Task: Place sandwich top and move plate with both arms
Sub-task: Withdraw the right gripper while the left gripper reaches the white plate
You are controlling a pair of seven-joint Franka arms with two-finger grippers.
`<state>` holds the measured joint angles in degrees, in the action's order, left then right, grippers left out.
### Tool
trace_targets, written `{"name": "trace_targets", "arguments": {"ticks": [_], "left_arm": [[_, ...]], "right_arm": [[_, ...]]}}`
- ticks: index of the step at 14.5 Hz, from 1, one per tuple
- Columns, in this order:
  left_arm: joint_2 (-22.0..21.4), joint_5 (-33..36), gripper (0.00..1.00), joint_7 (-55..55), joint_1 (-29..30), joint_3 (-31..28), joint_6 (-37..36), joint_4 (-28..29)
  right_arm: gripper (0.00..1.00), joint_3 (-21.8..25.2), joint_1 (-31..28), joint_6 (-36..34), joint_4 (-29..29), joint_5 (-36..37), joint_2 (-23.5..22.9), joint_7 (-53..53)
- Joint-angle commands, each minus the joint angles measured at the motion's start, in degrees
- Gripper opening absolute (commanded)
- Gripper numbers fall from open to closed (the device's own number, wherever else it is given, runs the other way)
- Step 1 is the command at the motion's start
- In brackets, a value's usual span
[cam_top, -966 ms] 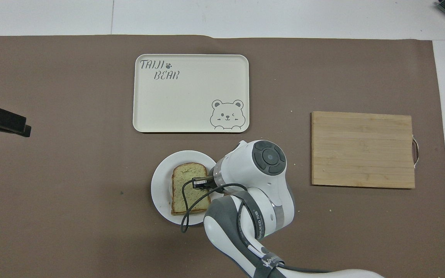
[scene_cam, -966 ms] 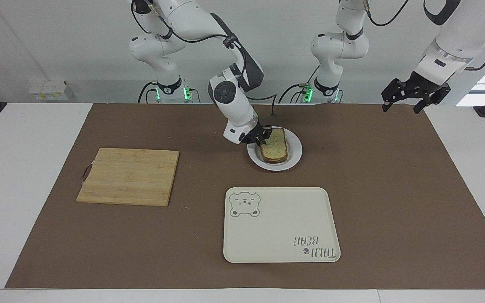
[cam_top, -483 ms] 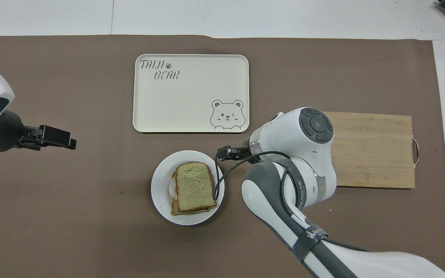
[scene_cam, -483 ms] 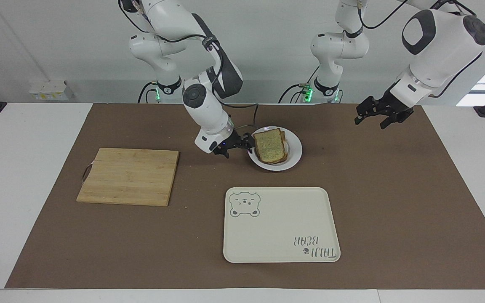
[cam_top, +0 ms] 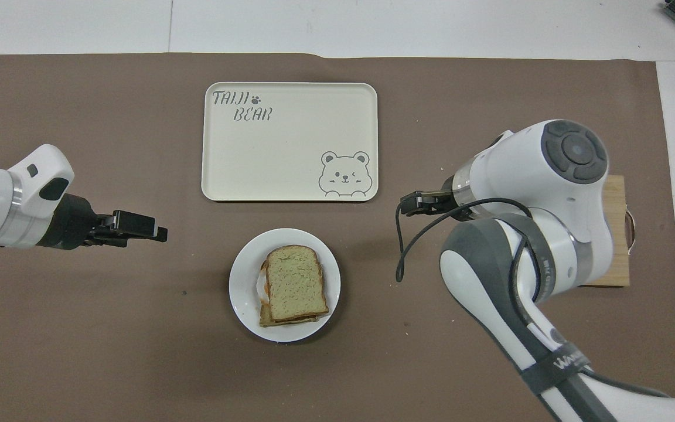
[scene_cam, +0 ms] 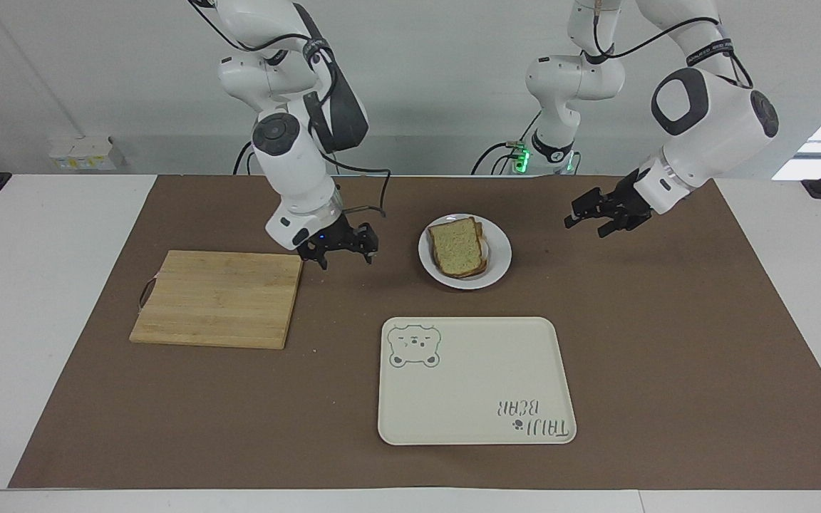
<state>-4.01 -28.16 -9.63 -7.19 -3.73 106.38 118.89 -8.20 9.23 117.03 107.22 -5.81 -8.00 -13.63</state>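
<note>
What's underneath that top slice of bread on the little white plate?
Under the sandwich top a second slice's crust peeks out along its edges, with a sliver of white and orange filling at one side. The rest is covered. The stack sits on the plate.

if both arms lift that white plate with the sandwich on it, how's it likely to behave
The plate looks glossy and rigid, so it probably won't flex but may slip in a pinch grip. Its rim looks low, so tilting could let the sandwich top slide; it sits loose and slightly askew on the stack. The plate looks small, so probably light.
</note>
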Motion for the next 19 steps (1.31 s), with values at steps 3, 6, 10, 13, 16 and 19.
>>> {"name": "trace_targets", "arguments": {"ticks": [3, 6, 10, 13, 16, 19], "left_arm": [[-2.1, -8.8, 1.0, -15.4, -2.5, -0.3, 11.0, 13.9], [-1.7, -13.1, 1.0, -19.8, -6.5, -0.3, 17.3, 19.3], [-1.0, -19.8, 1.0, -20.7, -12.1, -0.3, 24.1, 24.0], [-0.7, -22.4, 0.76, -20.9, -12.8, -0.2, 24.6, 25.3], [-0.6, -24.6, 0.64, -21.9, -15.0, -0.2, 26.4, 26.6], [-0.7, -26.1, 0.59, -23.1, -15.0, -0.2, 26.5, 27.6]], "right_arm": [[1.0, -0.6, -2.1, -1.6, -1.5, 7.6, 3.1, -0.5], [1.0, -0.8, -3.7, -4.7, -4.1, 7.6, 5.8, -0.3], [1.0, -0.2, -4.7, -10.8, -8.9, 7.5, 8.3, -0.3], [1.0, 0.1, -6.5, -10.8, -9.0, 7.6, 10.1, -0.3], [1.0, 0.1, -9.1, -10.9, -9.8, 7.6, 11.0, -0.3], [1.0, 0.2, -11.6, -12.6, -11.1, 7.5, 12.6, -0.3]]}}
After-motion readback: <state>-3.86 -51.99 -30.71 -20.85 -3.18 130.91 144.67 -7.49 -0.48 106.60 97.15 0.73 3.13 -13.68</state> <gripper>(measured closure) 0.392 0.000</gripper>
